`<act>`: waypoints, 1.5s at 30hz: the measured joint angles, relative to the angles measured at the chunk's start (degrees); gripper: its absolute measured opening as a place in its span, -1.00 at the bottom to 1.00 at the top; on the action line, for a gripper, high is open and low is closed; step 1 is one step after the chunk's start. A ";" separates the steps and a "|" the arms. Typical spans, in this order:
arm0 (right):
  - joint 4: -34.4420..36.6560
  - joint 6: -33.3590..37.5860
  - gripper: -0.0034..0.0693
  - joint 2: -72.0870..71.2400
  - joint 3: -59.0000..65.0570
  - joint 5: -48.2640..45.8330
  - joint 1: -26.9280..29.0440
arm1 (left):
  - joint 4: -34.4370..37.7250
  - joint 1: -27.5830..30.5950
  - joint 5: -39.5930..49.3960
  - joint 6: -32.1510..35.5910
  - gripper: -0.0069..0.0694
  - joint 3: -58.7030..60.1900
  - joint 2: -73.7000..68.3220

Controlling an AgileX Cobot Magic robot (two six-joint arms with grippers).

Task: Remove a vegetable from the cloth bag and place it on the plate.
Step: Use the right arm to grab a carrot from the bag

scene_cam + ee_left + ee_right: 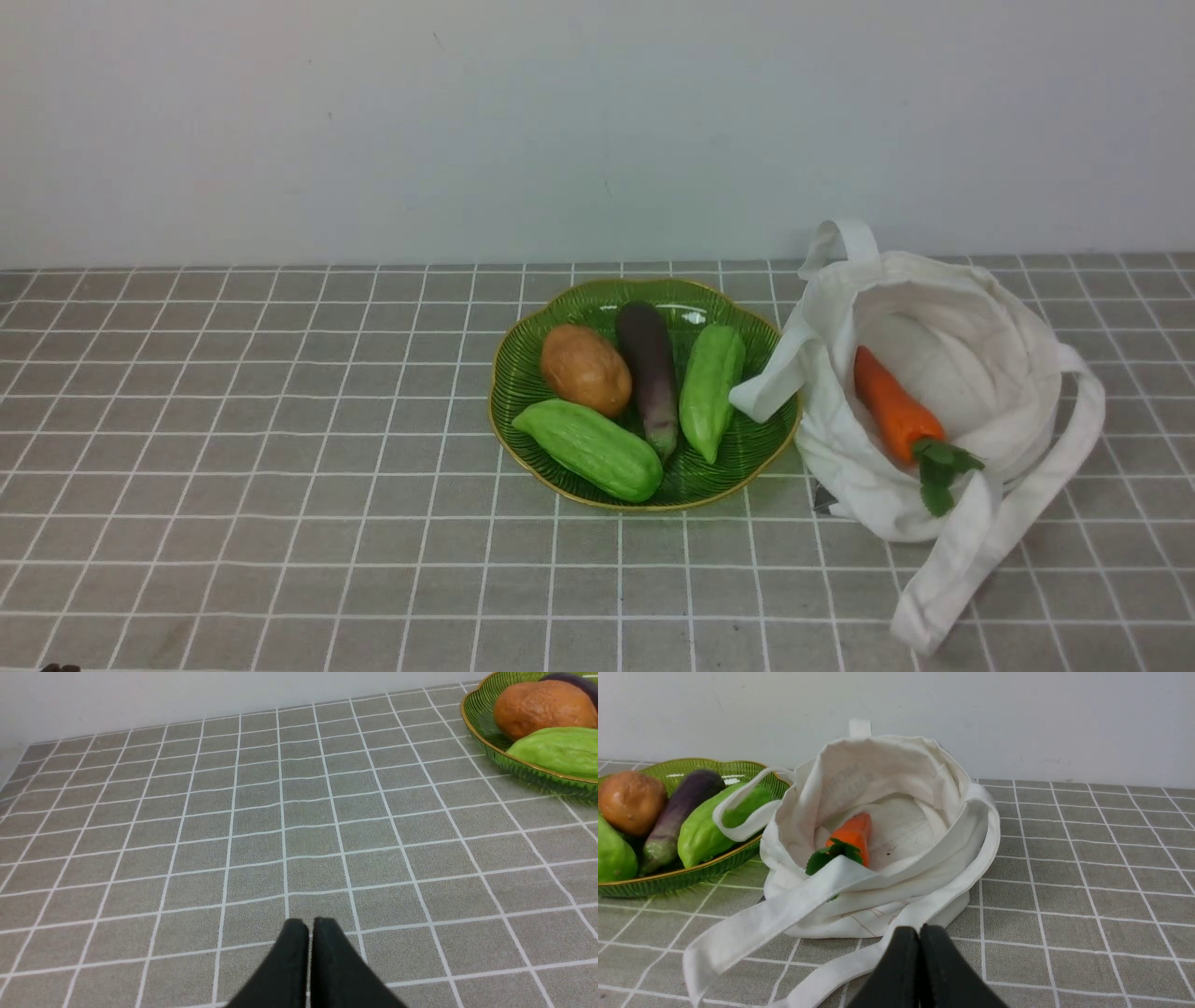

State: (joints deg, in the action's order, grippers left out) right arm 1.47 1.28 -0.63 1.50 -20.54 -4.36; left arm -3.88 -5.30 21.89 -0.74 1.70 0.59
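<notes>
An orange carrot (892, 404) with dark green leaves lies inside the open white cloth bag (990, 308) at the right of the table; it also shows in the right wrist view (852, 835) within the bag (887, 770). The green ribbed plate (523, 373) with a gold rim sits left of the bag, and one bag strap rests on its edge. My right gripper (919, 929) is shut and empty, low over the table in front of the bag. My left gripper (310, 923) is shut and empty over bare table, well left of the plate (481, 728). Neither gripper shows in the front view.
The plate holds a brown potato (585, 370), a dark purple eggplant (651, 369) and two light green gourds (590, 450). A long bag strap (990, 532) trails toward the front left. A grey wall stands behind the checked tablecloth.
</notes>
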 joint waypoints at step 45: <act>28.96 9.47 -0.95 11.43 -24.20 4.01 0.00 | 0.00 0.00 0.00 0.00 -0.83 0.00 0.00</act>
State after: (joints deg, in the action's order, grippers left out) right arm 30.43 10.75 10.80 -22.70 -16.53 -4.36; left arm -3.88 -5.30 21.89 -0.74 1.70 0.59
